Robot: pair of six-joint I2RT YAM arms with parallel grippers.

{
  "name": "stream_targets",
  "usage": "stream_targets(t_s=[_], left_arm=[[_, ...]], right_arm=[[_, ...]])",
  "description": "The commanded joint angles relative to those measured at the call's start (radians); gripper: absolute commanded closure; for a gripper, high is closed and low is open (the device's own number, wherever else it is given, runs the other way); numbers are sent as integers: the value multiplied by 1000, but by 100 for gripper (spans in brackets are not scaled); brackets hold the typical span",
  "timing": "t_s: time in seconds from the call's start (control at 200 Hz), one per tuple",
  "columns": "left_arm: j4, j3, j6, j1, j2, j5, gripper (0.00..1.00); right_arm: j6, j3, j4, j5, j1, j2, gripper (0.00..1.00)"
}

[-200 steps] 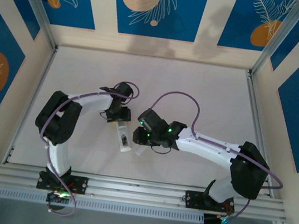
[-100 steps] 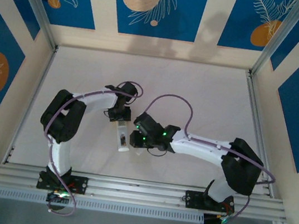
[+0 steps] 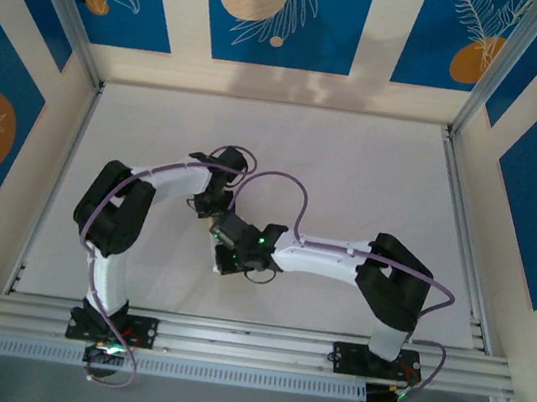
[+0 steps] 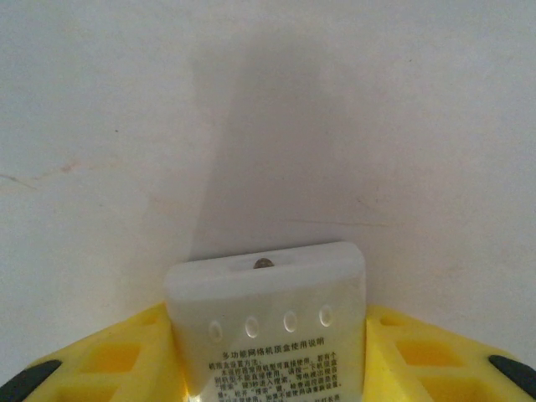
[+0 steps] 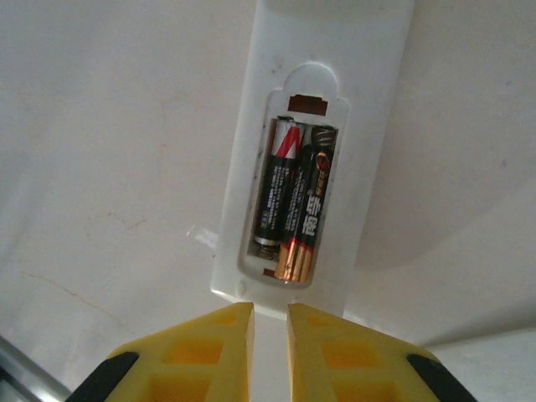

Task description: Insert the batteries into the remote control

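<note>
From where I stand, the remote control (image 5: 335, 38) lies back-up on the white bench (image 3: 353, 173), a little left of the middle and nearer the front edge than the back. Its battery bay is open. The two batteries (image 5: 276, 193) lie side by side along it, black with coppery ends, and the one on the right looks a touch slanted rather than fully flat.

The right gripper (image 5: 270, 314) hangs just off the bay end of the remote. Its yellow fingers (image 5: 193, 343) are drawn almost together, with only a thin slit between them and nothing in it.

At the other end the left gripper (image 4: 268, 311) is clamped on the remote — its yellow fingers (image 4: 126, 352) press against both long sides, and the rounded end with a printed label pokes out between them. Seen from above, the two arms meet over the remote, their wrists close together.
</note>
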Motion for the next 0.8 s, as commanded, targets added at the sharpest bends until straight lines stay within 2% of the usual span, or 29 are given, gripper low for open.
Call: stream_targets(t_s=[0.0, 0.19, 0.795], left_arm=[[-51, -16, -14, -6, 31, -30, 60], [-49, -14, -10, -6, 28, -21, 61], [-50, -11, 1, -7, 36, -19, 63]], right_arm=[[-26, 52, -60, 49, 10, 23, 82], [-31, 98, -111, 97, 19, 49, 83], [-41, 138, -119, 82, 19, 113, 85]])
